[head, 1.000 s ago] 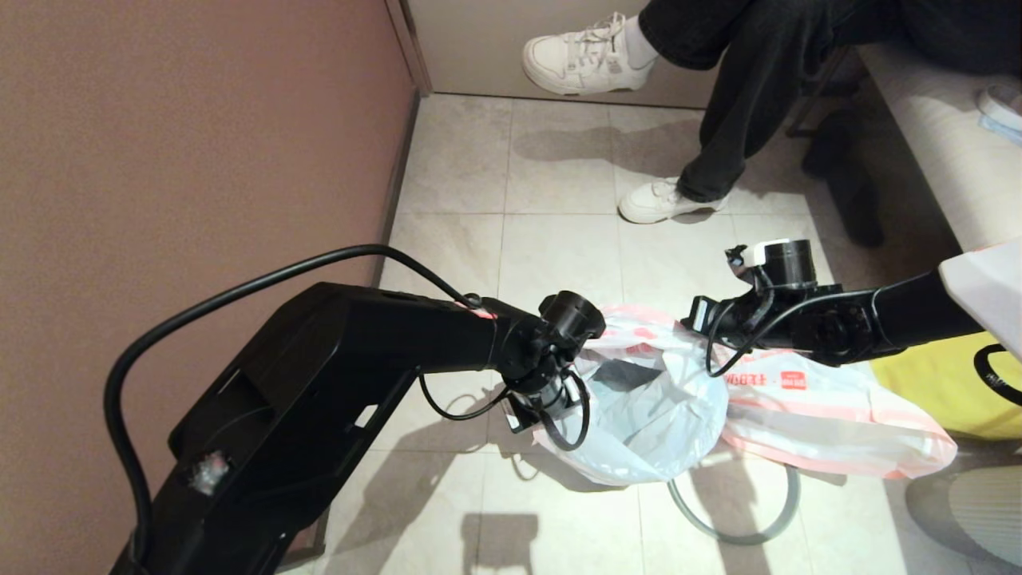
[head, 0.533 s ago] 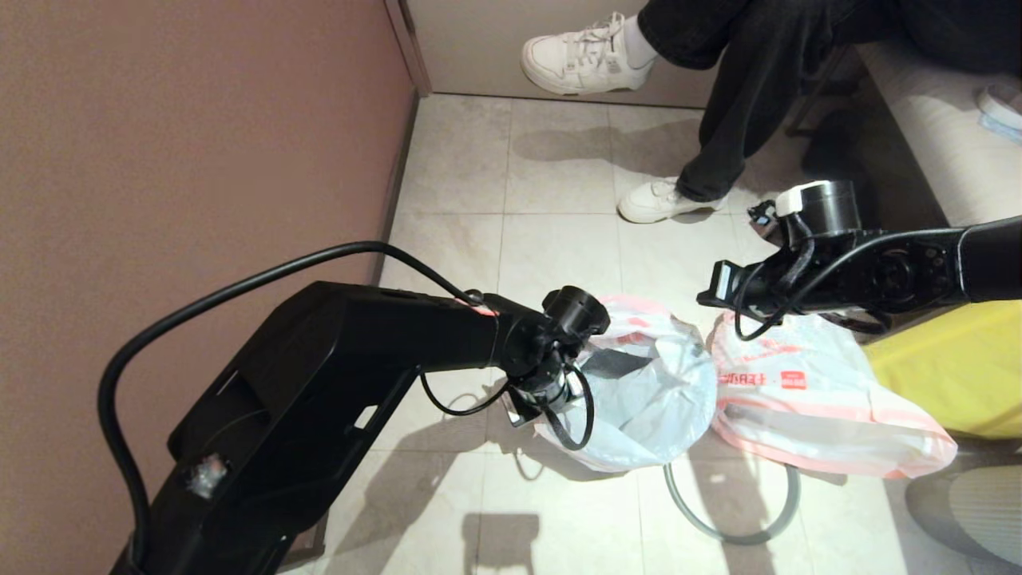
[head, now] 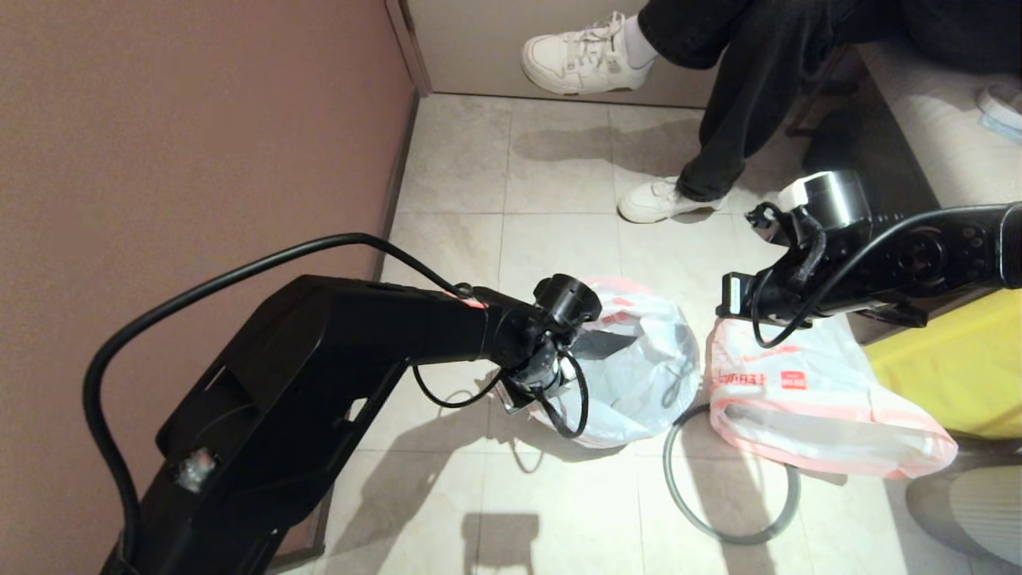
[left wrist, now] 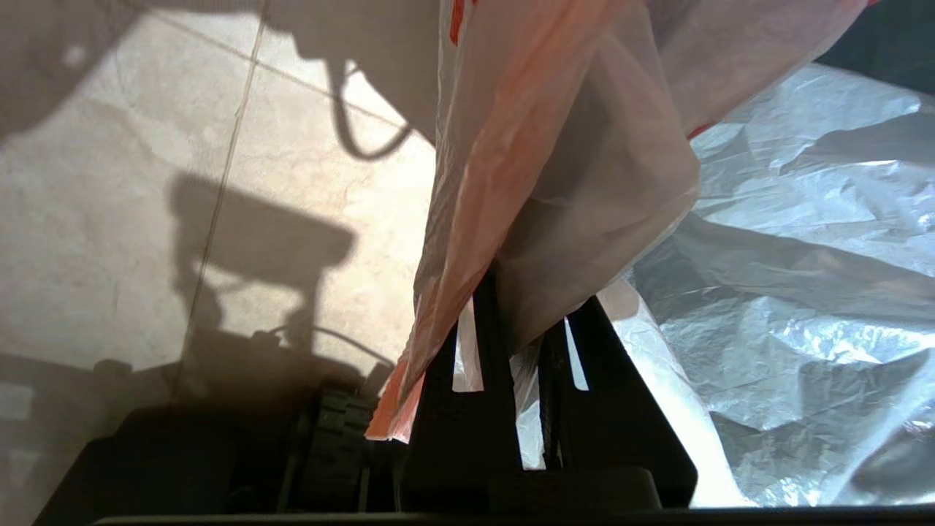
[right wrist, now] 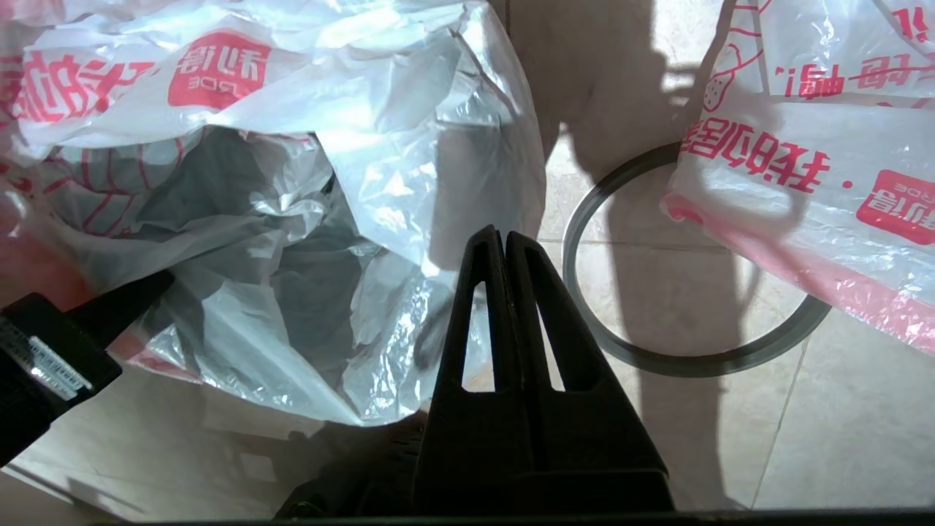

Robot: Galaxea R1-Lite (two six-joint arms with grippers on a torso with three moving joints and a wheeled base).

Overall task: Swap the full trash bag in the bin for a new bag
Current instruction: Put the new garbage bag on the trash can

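Left gripper [left wrist: 522, 321] pinches new bag [head: 639, 359] (red "RDE" label).

2 glossy black arms [head: 335, 351], looped black cables, slotted tapered black fingers [right wrist: 511, 329].

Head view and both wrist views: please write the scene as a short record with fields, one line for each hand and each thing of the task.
left hand: shut on the pink hem of the new bag
right hand: shut, empty, above the floor between the two bags
new bag: draped over the bin, mouth open
bin: mostly hidden, dark through the plastic
full trash bag: on the floor, on the robot's right of the bin
grey ring: on the floor, partly under the full trash bag
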